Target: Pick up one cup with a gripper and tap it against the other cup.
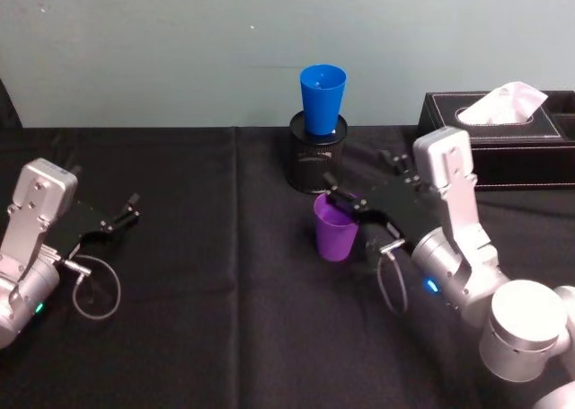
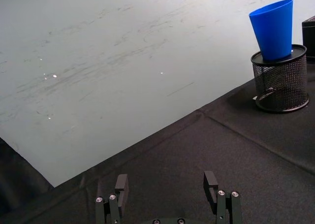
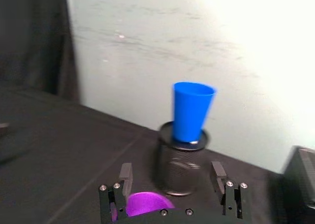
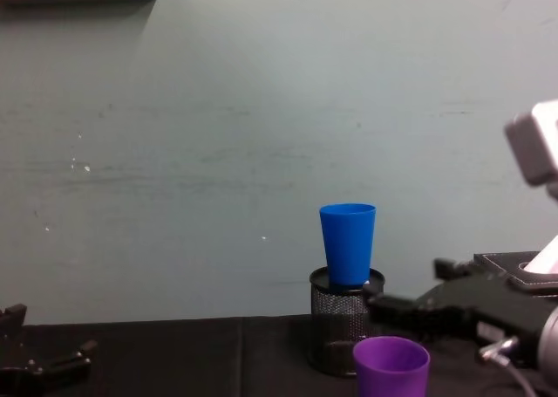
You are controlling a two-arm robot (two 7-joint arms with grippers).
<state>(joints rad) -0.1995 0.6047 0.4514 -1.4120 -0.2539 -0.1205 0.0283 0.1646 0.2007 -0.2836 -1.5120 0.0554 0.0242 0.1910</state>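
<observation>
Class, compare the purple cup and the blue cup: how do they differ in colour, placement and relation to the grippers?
The purple cup stands on the black tablecloth; the blue cup sits raised on the mesh pen holder. The right gripper, open, hovers at the purple cup's rim; nothing is near the blue cup. Both are upright, tapered, plain tumblers.

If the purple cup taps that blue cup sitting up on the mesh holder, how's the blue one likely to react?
The blue cup looks like light plastic, so a tap would probably shift it. It stands narrow end down on the black mesh pen holder, apparently loose, so it may tilt or topple. The purple cup by the right gripper looks similarly rigid, so neither should dent.
</observation>
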